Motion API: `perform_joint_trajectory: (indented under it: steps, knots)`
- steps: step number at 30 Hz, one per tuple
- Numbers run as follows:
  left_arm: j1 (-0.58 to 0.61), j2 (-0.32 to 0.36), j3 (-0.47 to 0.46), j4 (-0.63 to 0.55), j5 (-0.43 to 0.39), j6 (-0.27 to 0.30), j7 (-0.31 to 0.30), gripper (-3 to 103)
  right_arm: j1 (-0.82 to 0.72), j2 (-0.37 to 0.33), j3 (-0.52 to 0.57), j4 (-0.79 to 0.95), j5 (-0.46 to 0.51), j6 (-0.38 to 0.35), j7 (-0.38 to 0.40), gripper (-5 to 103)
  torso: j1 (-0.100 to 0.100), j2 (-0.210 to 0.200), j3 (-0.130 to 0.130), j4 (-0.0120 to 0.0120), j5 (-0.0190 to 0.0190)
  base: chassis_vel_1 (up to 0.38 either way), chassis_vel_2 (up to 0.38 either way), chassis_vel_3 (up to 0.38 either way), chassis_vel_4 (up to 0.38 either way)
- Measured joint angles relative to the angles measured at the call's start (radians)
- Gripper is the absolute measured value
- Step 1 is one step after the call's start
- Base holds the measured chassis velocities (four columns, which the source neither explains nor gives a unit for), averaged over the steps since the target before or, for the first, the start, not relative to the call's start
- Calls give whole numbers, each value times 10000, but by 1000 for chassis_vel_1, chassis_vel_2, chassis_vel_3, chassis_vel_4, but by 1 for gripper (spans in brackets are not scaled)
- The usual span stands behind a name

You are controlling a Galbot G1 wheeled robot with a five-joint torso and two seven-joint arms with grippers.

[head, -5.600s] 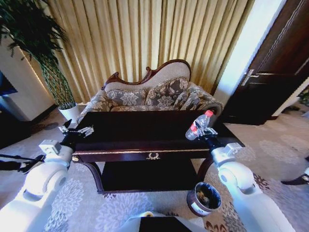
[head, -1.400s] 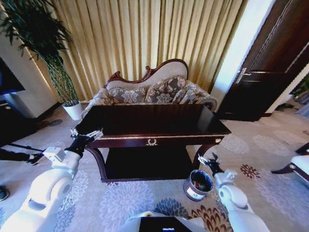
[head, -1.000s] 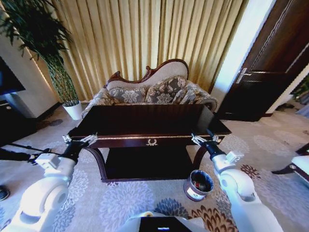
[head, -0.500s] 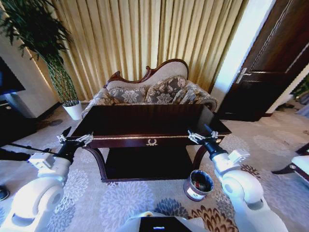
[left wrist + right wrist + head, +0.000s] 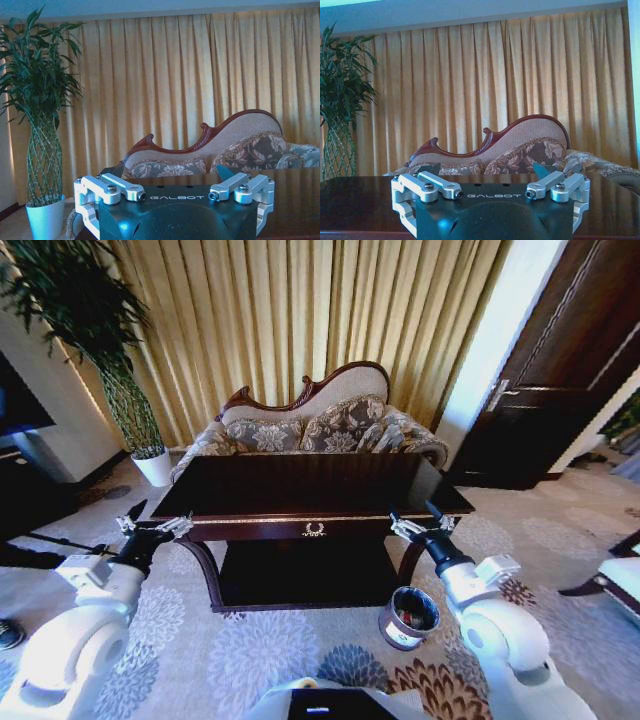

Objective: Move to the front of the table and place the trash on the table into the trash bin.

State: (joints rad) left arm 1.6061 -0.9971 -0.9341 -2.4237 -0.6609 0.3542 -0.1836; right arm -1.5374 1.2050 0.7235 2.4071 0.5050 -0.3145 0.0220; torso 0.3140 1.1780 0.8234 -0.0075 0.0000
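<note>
Head view: one dark-brown bench (image 5: pixel 300 485) with gold trim, its long axis running left to right across the scene, its drawer front with one gold handle (image 5: pixel 314 530) facing the robot, and a lower shelf beneath. One round trash bin (image 5: pixel 409 617) stands upright on the patterned carpet (image 5: pixel 250 650), near the bench's near right leg, its mouth up; some contents show inside, but they are too small to identify. Two tools are raised at the near edge of the bench: the left tool (image 5: pixel 153 528) just off the near left corner, the right tool (image 5: pixel 419 523) at the near right corner, above and slightly beyond the bin. Each has its fingers spread wide and holds nothing. One patterned sofa (image 5: pixel 310 430) stands beyond the bench, before the gold curtains (image 5: pixel 300 320). One potted plant (image 5: pixel 90 330) in a white pot stands at far left; one dark door (image 5: pixel 560 380) at far right.

Left wrist view: the left tool (image 5: pixel 175 192), fingers wide apart, faces across the bench top (image 5: pixel 295 200) toward the sofa (image 5: pixel 210 150).

Right wrist view: the right tool (image 5: pixel 490 190), likewise wide, faces the same way over the bench top (image 5: pixel 355 200).
</note>
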Motion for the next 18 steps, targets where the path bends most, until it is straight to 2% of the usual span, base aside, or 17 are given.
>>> perform_joint_trajectory:
  steps: [11,18]
  knots:
    - [15,6,-20,-19,-20,-50,5,100,-367,-14,203,244,-16,180,-1,100,1,-1,0,-1,0,90,-77,-87,91]
    - [41,-6,-61,-30,-31,-97,20,100,-455,21,200,328,-97,185,21,100,2,-1,1,-1,1,145,-148,-131,154]
